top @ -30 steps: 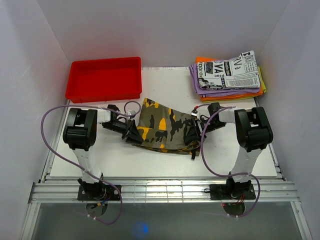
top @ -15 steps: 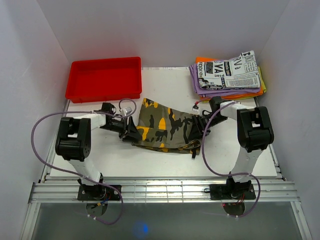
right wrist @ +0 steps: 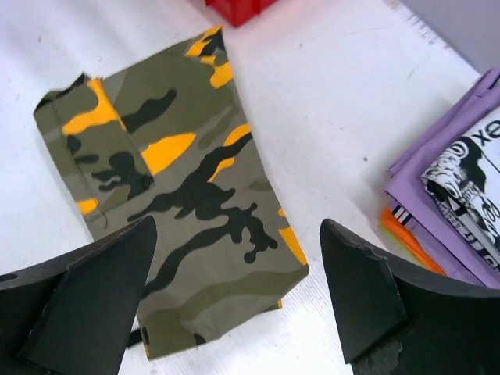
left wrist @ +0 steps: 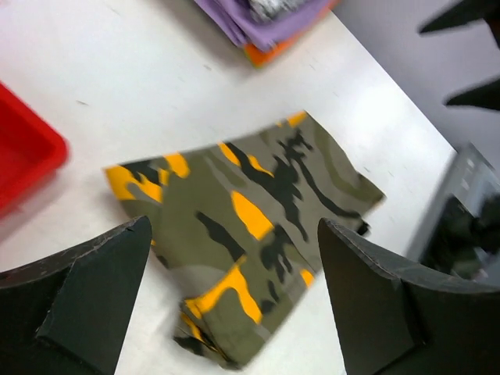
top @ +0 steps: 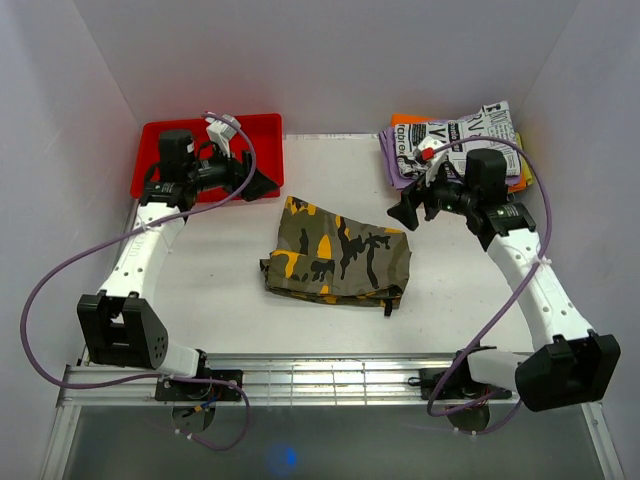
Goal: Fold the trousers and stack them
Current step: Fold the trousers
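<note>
The trousers (top: 338, 262) lie folded into a compact, roughly rectangular bundle at the centre of the top view, flat on the white worktop (top: 220, 300). They are camouflage in olive, black and yellow-orange, with no label or writing showing on them. A thin black cord (top: 390, 302) pokes out at the bundle's lower right corner. The left claw (top: 266, 185) hangs at the upper left, above the right edge of the red tray (top: 190, 165) and apart from the cloth. Its jaws are spread wide with nothing between them. In the left wrist view the claw (left wrist: 234, 226) frames the trousers (left wrist: 258, 195) lying below it. The right claw (top: 403, 214) hovers at the upper right, between the bundle and the stack (top: 455, 160) in the far right corner. It too is wide apart and empty. From the right wrist view, the claw (right wrist: 238, 226) looks down on the trousers (right wrist: 187, 187). The stack (right wrist: 445, 187) sits at that frame's right edge. Its top piece (top: 462, 135) is white with bold black newspaper-style lettering, too small and crumpled to read. Purple and orange folded pieces lie beneath it.
</note>
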`<state>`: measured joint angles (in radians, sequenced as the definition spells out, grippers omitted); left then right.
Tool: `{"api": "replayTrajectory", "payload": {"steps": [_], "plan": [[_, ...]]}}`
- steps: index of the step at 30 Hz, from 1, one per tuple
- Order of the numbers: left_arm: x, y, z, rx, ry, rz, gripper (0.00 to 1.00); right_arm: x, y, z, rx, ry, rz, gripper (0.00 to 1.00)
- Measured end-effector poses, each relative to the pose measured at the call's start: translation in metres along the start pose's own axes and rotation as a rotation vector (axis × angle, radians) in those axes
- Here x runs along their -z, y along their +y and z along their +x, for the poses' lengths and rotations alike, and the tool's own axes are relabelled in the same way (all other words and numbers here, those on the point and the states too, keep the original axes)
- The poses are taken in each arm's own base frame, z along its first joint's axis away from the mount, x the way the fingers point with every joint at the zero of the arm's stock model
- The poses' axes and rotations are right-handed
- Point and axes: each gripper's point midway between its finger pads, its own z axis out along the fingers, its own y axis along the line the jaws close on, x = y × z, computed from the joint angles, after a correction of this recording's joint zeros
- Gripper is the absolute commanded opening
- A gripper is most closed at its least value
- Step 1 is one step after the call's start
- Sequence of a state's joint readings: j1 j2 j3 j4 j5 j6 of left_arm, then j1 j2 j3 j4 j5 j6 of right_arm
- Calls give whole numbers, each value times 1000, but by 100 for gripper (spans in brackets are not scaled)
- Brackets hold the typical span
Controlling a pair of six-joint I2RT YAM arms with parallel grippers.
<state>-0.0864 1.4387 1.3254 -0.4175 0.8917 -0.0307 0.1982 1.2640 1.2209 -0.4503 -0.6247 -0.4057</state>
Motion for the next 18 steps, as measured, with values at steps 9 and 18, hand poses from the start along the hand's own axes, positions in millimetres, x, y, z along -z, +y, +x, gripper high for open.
{"api": "replayTrajectory", "payload": {"steps": [9,18], "plan": [[-31,35,-2,128,14,-16,98,-39,28,45,-391,26,-169,78],[-58,1,128,606,316,135,66,-46,112,149,-992,289,-404,64]]}}
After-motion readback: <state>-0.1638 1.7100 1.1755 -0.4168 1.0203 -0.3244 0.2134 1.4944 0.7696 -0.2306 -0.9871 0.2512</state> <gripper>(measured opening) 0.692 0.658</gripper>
